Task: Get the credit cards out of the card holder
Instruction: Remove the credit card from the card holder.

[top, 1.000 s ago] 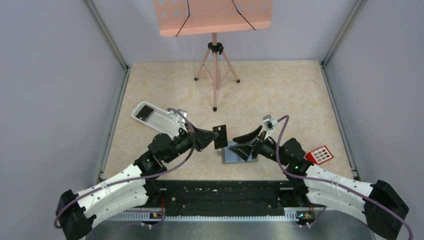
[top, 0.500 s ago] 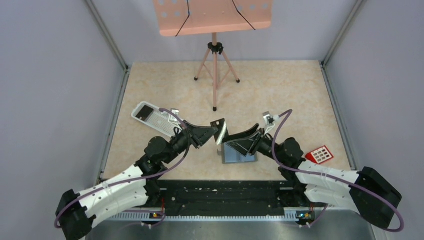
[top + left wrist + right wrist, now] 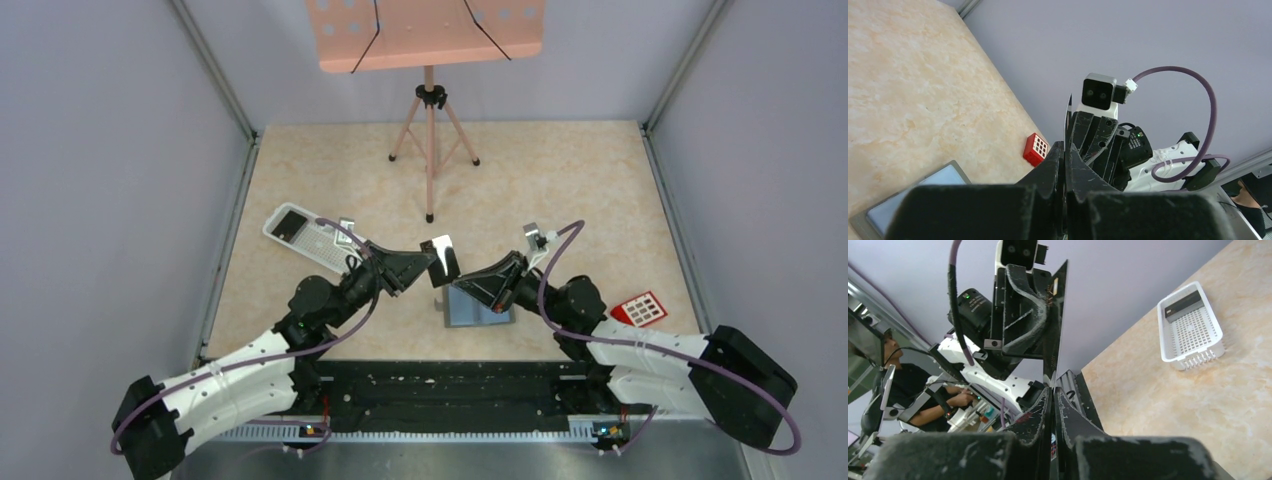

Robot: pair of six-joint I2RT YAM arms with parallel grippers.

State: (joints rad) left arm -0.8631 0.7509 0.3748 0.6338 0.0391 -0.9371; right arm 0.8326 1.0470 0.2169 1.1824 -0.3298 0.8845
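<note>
Hanging raised beside the left edge of the holder point(image 3: 480, 312), a dark card point(image 3: 441, 256) is pinched from opposite sides by the left gripper point(image 3: 431, 266) and right gripper point(image 3: 459, 282), both closed narrow on it. The holder lies open on the table point(image 3: 560, 190). A red box point(image 3: 640, 308) lies well right of the holder. Left of the holder, a white tray point(image 3: 322, 242) contains a dark flat item point(image 3: 291, 224).

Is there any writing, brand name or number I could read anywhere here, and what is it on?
No text reads clearly in any view.
Red box: only a grid of pale squares, no letters.
Dark card held up between the arms: glare, nothing legible.
Tray: no marking visible.
Black box with a green light: pale marks, too blurred to read.
</note>
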